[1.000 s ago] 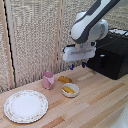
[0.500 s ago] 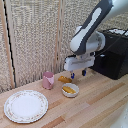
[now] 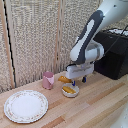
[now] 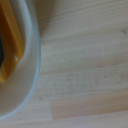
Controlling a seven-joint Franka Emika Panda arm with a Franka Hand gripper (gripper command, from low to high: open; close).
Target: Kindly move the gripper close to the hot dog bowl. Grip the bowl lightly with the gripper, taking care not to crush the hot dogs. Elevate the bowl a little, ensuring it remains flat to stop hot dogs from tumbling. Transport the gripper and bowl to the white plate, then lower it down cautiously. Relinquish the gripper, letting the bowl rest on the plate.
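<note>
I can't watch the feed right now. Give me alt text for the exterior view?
A white robot arm holds its gripper low, right above a small white hot dog bowl on a wooden table. A loose hot dog and a pink cup sit behind; a large white plate lies toward the exterior view's left.

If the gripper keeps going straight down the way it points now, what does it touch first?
Most likely the hot dog bowl: the gripper points down just above its far rim, and the wrist view shows the rim close. Depth is unclear, so it might hit the wooden table beside it.
</note>
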